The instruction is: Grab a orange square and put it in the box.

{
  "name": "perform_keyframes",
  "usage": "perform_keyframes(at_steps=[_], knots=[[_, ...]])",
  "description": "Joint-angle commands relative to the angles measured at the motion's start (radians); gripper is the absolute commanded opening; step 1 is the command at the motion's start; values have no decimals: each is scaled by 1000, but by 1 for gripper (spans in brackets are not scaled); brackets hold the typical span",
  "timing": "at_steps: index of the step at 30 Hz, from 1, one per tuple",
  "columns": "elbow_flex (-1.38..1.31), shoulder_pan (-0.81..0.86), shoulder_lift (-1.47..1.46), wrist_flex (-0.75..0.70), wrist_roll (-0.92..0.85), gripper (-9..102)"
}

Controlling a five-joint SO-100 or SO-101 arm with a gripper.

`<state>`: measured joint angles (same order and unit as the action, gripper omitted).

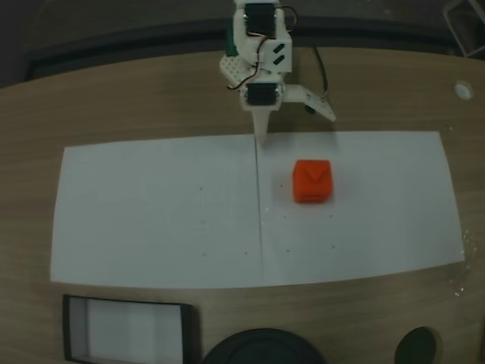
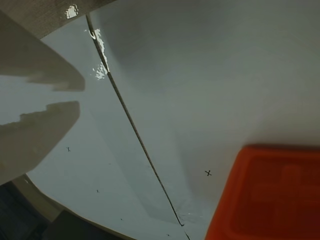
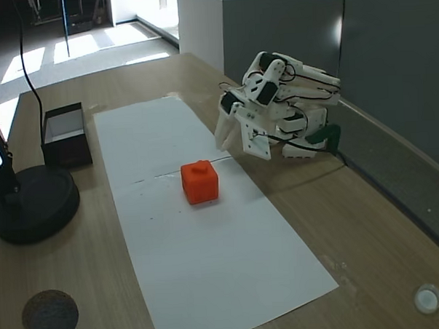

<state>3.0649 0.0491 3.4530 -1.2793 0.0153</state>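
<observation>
The orange square point(image 1: 312, 180) sits on the white paper sheet point(image 1: 151, 212), just right of the sheet's seam in a fixed view; it also shows as the orange square point(image 3: 199, 181) and at the lower right of the wrist view as the orange square point(image 2: 270, 195). My gripper point(image 1: 297, 127) hovers at the paper's far edge, open, with one finger pointing down at the seam and the other splayed right. Nothing is between the fingers point(image 2: 40, 130), and the gripper point(image 3: 241, 149) is clear of the cube. The box point(image 1: 125, 303) lies off the paper at the near left corner, also seen as the box point(image 3: 67, 151).
A round black disc point(image 1: 261, 347) with a pole stands beside the box, seen too as the disc point(image 3: 32, 202). A dark round patch point(image 1: 417, 347) and a small white cap point(image 1: 463, 90) lie on the wooden table. A wall point(image 3: 390, 69) runs behind the arm.
</observation>
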Motion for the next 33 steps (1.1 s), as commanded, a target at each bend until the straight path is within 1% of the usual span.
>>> perform_keyframes(at_steps=[1,12,15,17,18,21,23,25,28,33], knots=[[-64,2,20,-14,8,0],[-64,2,20,-14,8,0],[-67,-6,20,51,2,1],[-91,-3,20,117,0,5],[-114,-2,20,140,0,9],[-221,-9,17,167,-17,26],[-308,-26,-3,183,-37,34],[-382,-69,-41,175,-40,34],[-472,-129,-175,175,-41,32],[-684,-175,-588,160,-37,37]])
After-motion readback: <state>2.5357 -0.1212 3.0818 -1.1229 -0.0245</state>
